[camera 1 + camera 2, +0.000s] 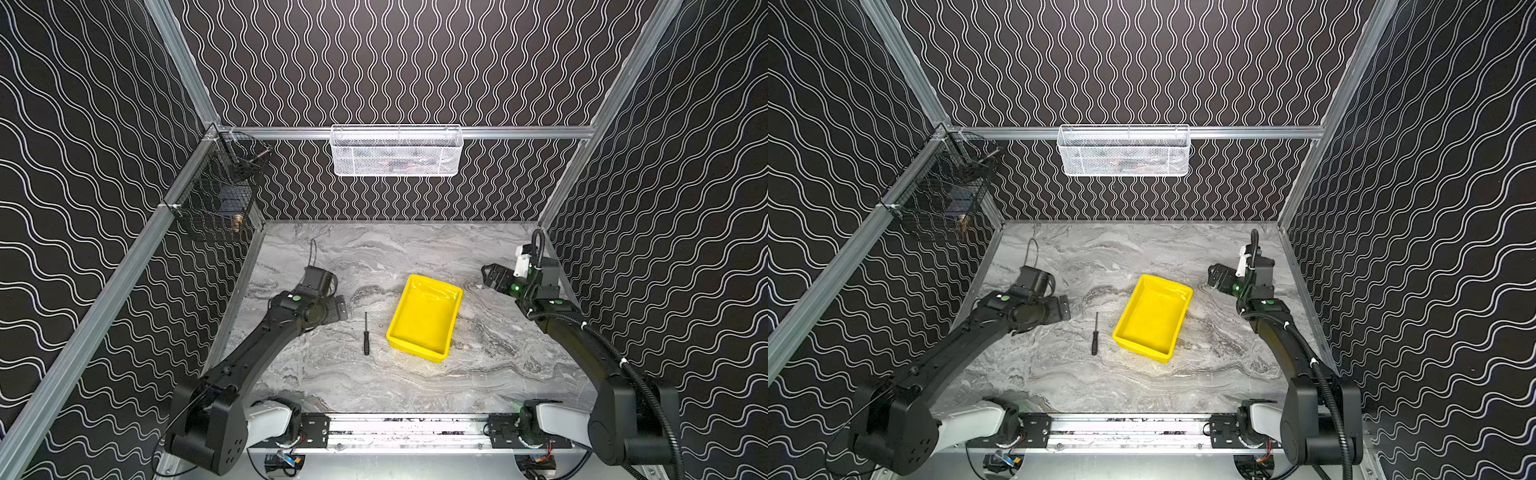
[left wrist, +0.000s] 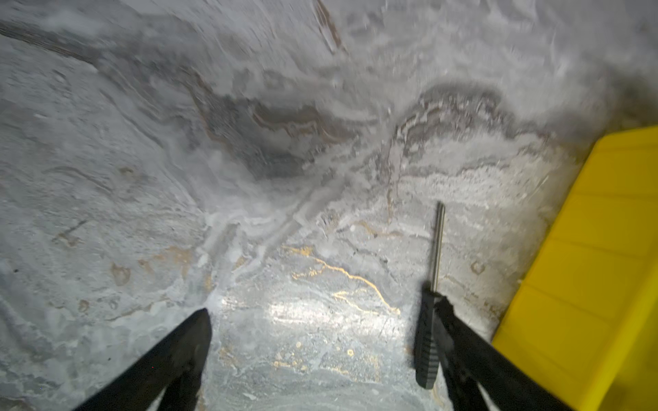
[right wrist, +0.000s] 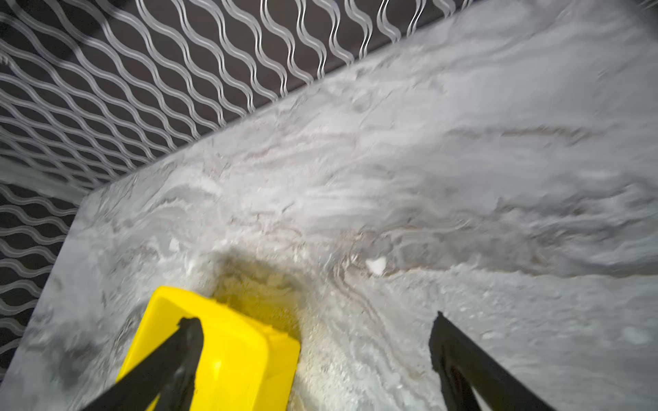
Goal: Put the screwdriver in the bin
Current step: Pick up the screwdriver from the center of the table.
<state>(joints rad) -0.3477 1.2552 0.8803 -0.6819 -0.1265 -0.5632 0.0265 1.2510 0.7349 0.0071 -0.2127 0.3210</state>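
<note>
Marble table (image 1: 415,386), screwdriver (image 1: 366,335) flat, shaft pointing away, beside bin (image 1: 451,328)

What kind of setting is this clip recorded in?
Probably a purpose-built robot test cell: wavy-patterned walls on an aluminium frame enclose a marble-look tabletop, with left arm and right arm mounted on a front rail.
</note>
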